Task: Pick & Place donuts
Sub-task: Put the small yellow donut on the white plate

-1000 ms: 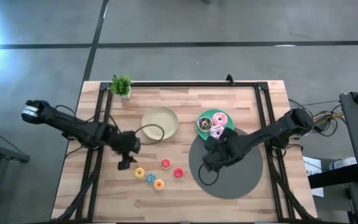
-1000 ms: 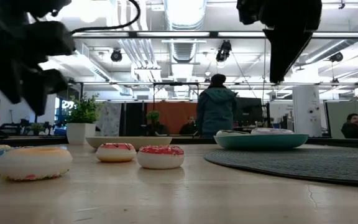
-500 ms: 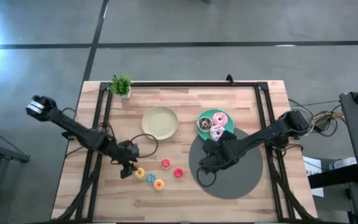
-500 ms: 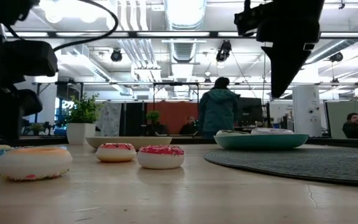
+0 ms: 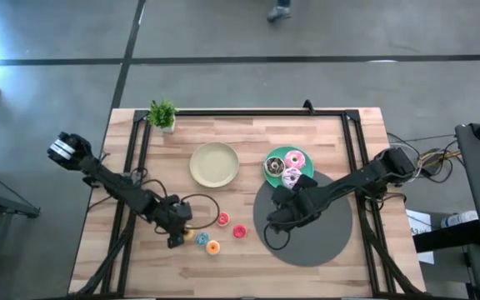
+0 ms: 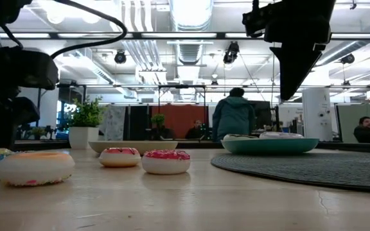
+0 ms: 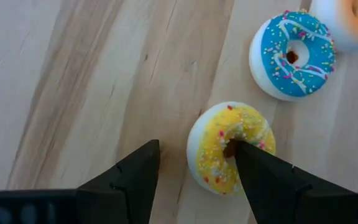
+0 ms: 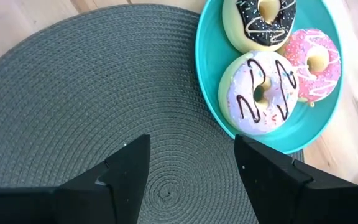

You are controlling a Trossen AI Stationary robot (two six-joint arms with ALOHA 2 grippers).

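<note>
Your left gripper point(image 7: 194, 171) is low over the wood table point(image 5: 248, 133), fingers spread apart, one finger at the hole of the yellow donut point(image 7: 230, 147), not gripping it. The blue donut point(image 7: 293, 54) lies just beside, with the orange one point(image 5: 213, 247) near and two red donuts point(image 5: 231, 226) a little further. Your right gripper point(image 8: 190, 162) hangs over the grey mat point(image 8: 92, 106), also spread and empty. The teal plate point(image 8: 207, 56) holds three big donuts: pink point(image 8: 316, 62), lilac point(image 8: 260, 93) and a dark-iced one point(image 8: 263, 18). The beige plate point(image 5: 214, 164) is near the plant point(image 5: 162, 115).
</note>
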